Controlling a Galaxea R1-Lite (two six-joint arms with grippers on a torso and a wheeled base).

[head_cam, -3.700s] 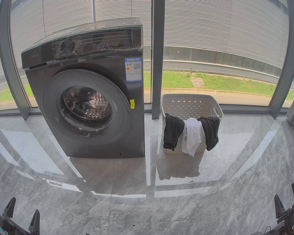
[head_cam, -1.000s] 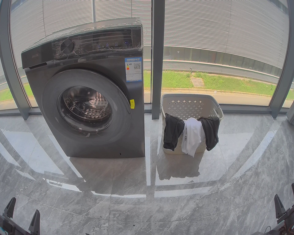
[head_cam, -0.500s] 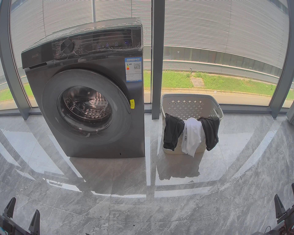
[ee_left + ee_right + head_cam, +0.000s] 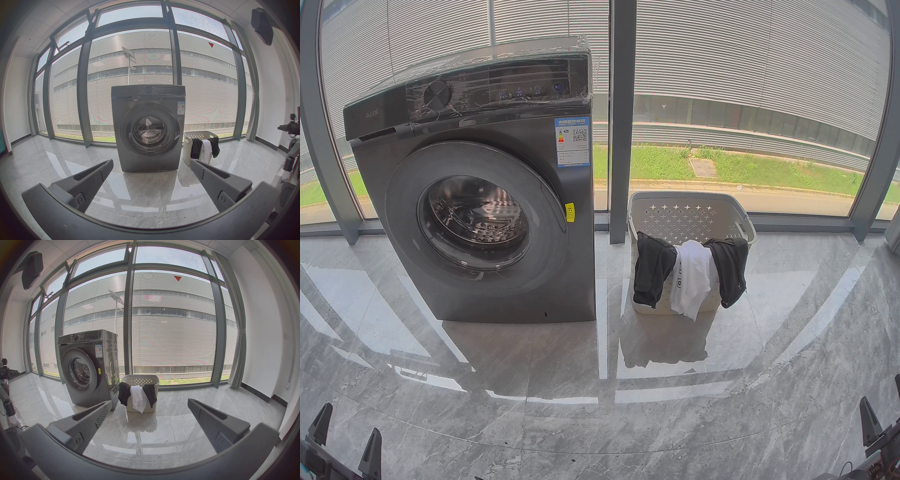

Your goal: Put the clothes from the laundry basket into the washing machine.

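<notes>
A dark grey washing machine point(image 4: 481, 187) stands at the left by the window, its round door point(image 4: 475, 222) shut over the drum. To its right sits a pale laundry basket point(image 4: 687, 215) with two dark garments point(image 4: 651, 267) point(image 4: 731, 265) and a white one point(image 4: 692, 278) draped over its front rim. My left gripper point(image 4: 345, 437) is low at the near left, open and holding nothing. Low at the near right, my right gripper point(image 4: 881, 415) is open and far from the basket. The left wrist view shows the machine point(image 4: 148, 126) and basket point(image 4: 201, 147); the right wrist view shows the basket point(image 4: 140, 391) and machine point(image 4: 86, 368).
Polished grey marble floor point(image 4: 600, 387) stretches between me and the machine. A vertical window post point(image 4: 622, 119) rises between machine and basket, with tall glass panes behind. A white wall point(image 4: 268, 333) with a dark skirting closes the room on the right.
</notes>
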